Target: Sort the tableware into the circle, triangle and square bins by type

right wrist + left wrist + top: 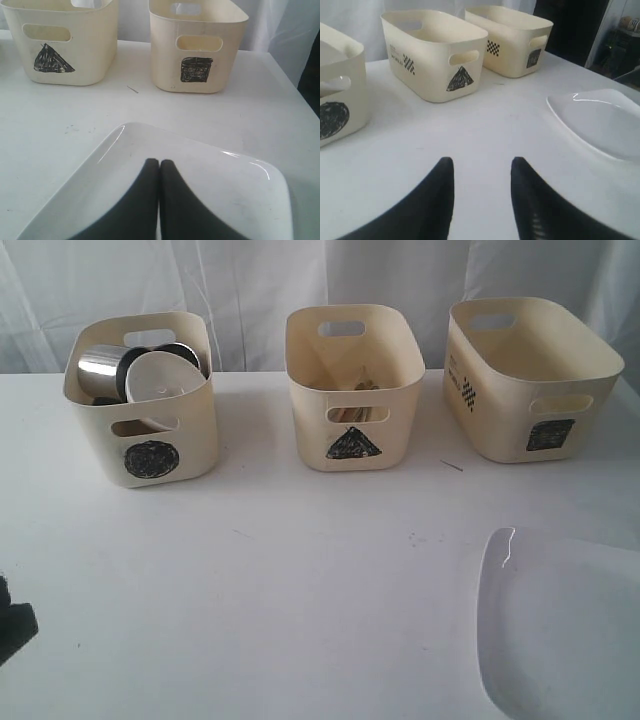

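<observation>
1. Table, white, draped backdrop behind. It carries everything listed below.

2. Plate, white, square, large. It lies flat on the right front of the table, well apart from the bins. It is the only piece not yet sorted and is probably meant for the square bin. The exterior view cuts off its front and right edges.

3. Square bin, cream and the widest, at the back right. What shows of its inside looks empty, but the floor is hidden by the front wall.

4. Circle bin, at the back left. It holds the round pieces: a steel mug on its side and a white bowl tipped against it. A darker rim shows behind them, too hidden to name or count.

5. Triangle bin, in the middle. Wooden sticks show through the handle slot. The other cutlery cannot be made out.

6. Right gripper. Its fingers are pressed together with nothing between them, and it is poised over the plate's hollow, likely to push or drag the plate. It does not touch the plate, and the exterior view does not show it.

7. Left gripper. Its jaws stand apart and empty, well above bare table and clear of the plate, apparently waiting.

8. Sliver, dark, in front of the square bin. It is too small to identify.
</observation>
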